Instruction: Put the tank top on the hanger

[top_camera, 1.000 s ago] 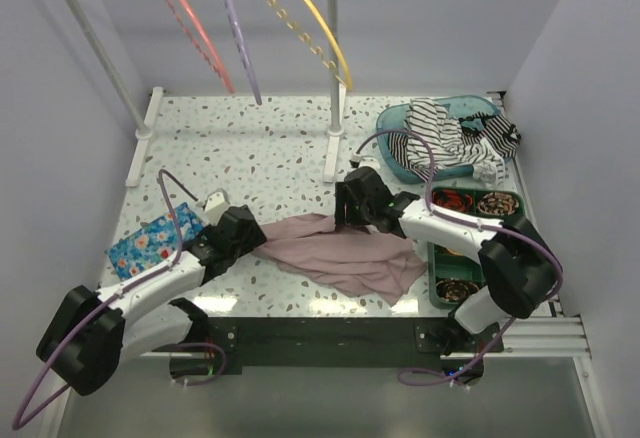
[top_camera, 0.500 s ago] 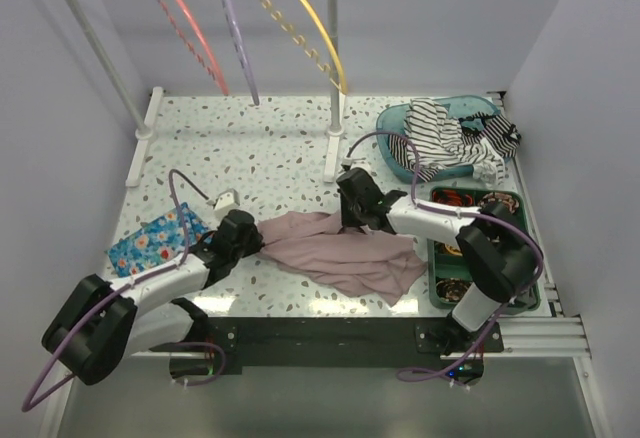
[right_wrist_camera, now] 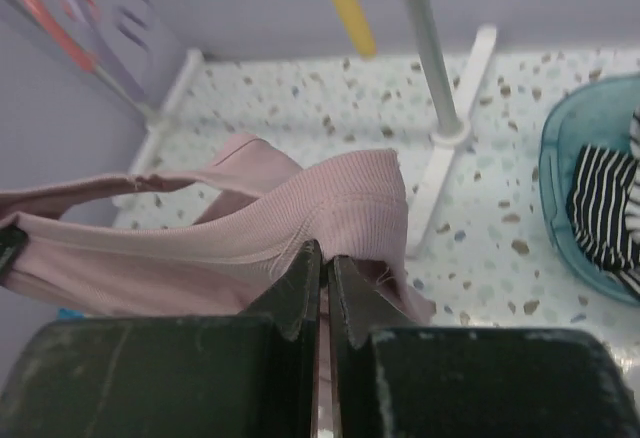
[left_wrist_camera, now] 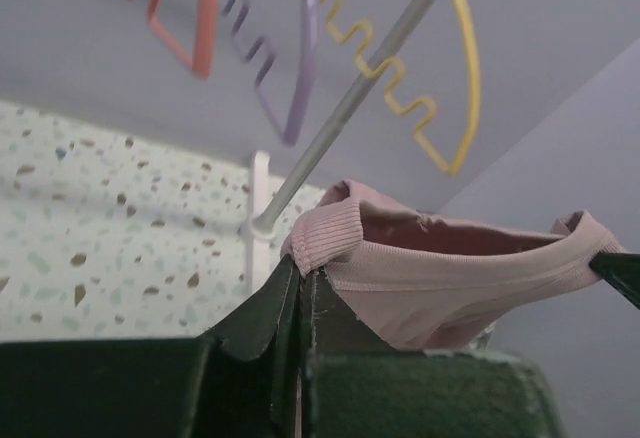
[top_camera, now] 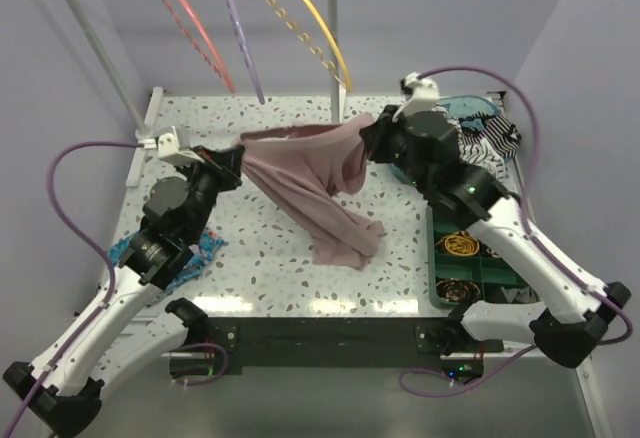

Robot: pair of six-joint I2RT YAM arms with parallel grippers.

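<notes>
- Terrazzo table [top_camera: 262,250]: speckled white top, lying below both grippers.
- Tank top [top_camera: 315,173]: dusty pink, held up off the table and stretched as a band between the two grippers. Its ribbed edge is taut from one grip to the other. The body hangs beneath them, and the lower end appears to rest on the table between the arms.
- Teal basin [right_wrist_camera: 558,173]: just right of the right gripper, with a black-and-white striped garment [top_camera: 490,143] in it.
- Green compartment tray [top_camera: 434,268]: below and nearer than the right gripper.
- Yellow hanger [top_camera: 322,28]: on the rail, above and beyond the gap between the grippers.
- Hanger [top_camera: 205,43]: coral pink, on the same rail, above and beyond the left gripper. It is well apart from the tank top.
- Lilac hanger [top_camera: 238,33]: between the coral and yellow ones.
- Blue floral cloth [top_camera: 205,246]: on the table under the left arm.
- Left gripper [left_wrist_camera: 300,276]: jaws closed, pinching one ribbed corner of the tank top.
- Right gripper [right_wrist_camera: 322,258]: jaws closed, pinching the opposite ribbed corner.
</notes>
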